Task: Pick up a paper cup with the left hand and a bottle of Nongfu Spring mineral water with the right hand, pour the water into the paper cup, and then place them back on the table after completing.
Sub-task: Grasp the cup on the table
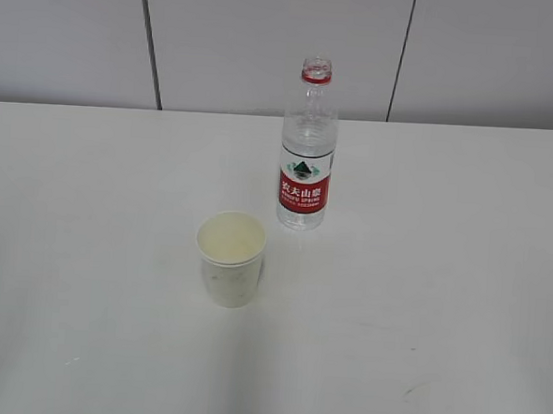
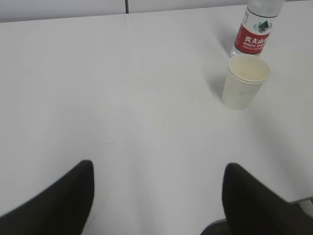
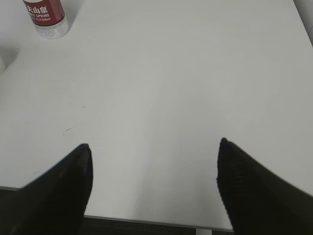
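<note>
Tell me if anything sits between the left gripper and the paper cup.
Nothing visible does. The left gripper is open over bare table, and the paper cup stands ahead to its right, with the bottle behind it.

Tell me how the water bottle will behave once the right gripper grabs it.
The Nongfu Spring bottle is tall and narrow, so likely tippy if nudged. Its clear thin plastic probably dents under squeeze. No cap shows on it, so tilting may spill.

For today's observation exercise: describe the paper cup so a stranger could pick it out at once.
Start from the white table in front of the grey panelled wall. Near its middle stands a clear water bottle with a red label and no cap. Just in front of it, slightly left, is the paper cup: short, whitish, open-topped and upright, unlike the tall bottle.
</note>
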`<control>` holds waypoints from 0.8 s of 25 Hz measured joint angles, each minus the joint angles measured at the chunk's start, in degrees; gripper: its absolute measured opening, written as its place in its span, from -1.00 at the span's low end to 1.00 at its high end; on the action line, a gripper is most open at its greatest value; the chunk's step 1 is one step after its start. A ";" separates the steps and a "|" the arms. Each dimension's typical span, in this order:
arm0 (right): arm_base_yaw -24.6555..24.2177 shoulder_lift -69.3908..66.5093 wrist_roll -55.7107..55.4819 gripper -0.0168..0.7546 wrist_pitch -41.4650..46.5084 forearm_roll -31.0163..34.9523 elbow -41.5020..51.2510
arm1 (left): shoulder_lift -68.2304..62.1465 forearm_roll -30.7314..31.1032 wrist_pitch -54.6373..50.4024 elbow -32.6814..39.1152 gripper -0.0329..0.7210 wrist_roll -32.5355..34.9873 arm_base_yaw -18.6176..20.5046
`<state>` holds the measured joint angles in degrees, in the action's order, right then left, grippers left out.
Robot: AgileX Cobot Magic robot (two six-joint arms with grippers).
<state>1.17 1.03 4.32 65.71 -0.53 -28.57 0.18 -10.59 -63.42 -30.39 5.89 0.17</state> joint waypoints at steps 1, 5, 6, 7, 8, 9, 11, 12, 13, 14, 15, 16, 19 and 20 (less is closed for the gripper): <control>0.00 0.00 0.00 0.57 0.00 0.00 0.00 | 0.00 0.00 0.00 0.00 0.41 0.00 0.00; 0.00 0.00 0.00 0.57 0.00 0.00 0.00 | 0.00 0.00 0.00 0.00 0.41 0.00 0.00; 0.00 0.00 0.00 0.57 0.00 0.00 0.00 | 0.00 0.00 0.00 0.00 0.41 0.00 0.00; 0.00 0.00 0.00 0.57 0.00 0.00 0.00 | 0.00 -0.16 0.00 0.00 0.41 0.00 0.00; 0.00 0.00 0.00 0.57 0.00 0.00 0.00 | 0.00 -0.45 0.00 0.00 0.41 0.00 0.00; 0.00 0.00 0.00 0.57 0.00 0.00 0.00 | 0.00 -0.83 0.05 0.00 0.41 0.00 0.00; 0.00 0.00 0.00 0.57 -0.11 0.00 0.00 | 0.00 -1.33 0.42 0.00 0.41 0.00 0.00; 0.00 0.00 0.11 0.57 -0.21 0.00 0.00 | 0.00 -1.62 0.79 -0.13 0.41 0.00 0.00; 0.00 0.00 0.36 0.57 -0.40 0.00 0.00 | 0.00 -1.73 1.67 -0.34 0.41 0.00 0.00; 0.00 0.00 0.66 0.56 -0.59 0.00 -0.33 | 0.00 -1.87 2.90 -0.55 0.41 0.00 0.00; 0.00 0.00 1.14 0.57 -1.33 0.00 -0.58 | 0.00 -2.01 4.91 -0.64 0.41 0.00 0.00; 0.00 0.00 1.62 0.57 -2.61 0.00 -0.97 | 0.00 -2.06 7.25 -0.64 0.41 0.00 0.00; 0.00 -1.12 2.12 0.57 -8.27 0.11 -0.85 | 0.00 -1.38 13.88 -0.64 0.41 0.00 0.00; 0.00 -2.05 2.22 0.57 -11.03 0.53 -0.44 | -0.18 -0.98 16.02 -0.64 0.41 0.00 0.00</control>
<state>1.17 -1.03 6.54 54.68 0.00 -29.01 0.00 -11.57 -47.40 -31.03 5.89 0.17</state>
